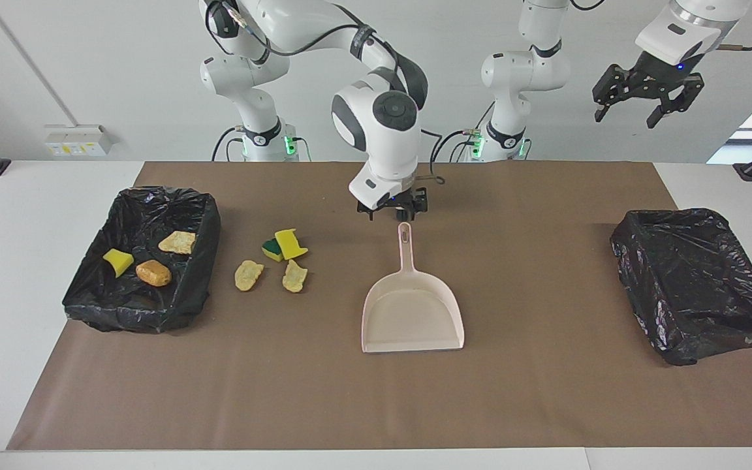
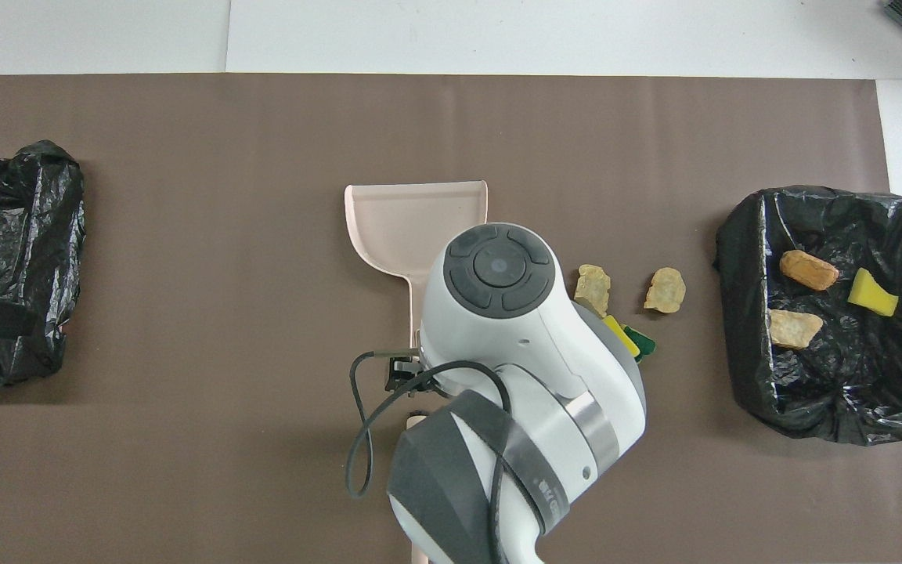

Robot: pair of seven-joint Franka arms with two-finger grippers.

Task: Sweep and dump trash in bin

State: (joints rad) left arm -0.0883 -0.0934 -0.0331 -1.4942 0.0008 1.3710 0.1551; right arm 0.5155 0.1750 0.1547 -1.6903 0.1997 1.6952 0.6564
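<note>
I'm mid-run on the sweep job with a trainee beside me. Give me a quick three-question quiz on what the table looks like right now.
1. True or false: the right gripper is clamped on the dustpan handle.
2. How many scraps lie inside the bin at the right arm's end? A) one B) three C) five
3. Fill in: the bin at the left arm's end holds ____ scraps that can be seen.

Key
1. False: it hangs open well above the handle's tip, and the dustpan lies flat on the mat.
2. B: a yellow sponge piece and two bread chunks.
3. No. The left gripper waits open, raised high.
</note>
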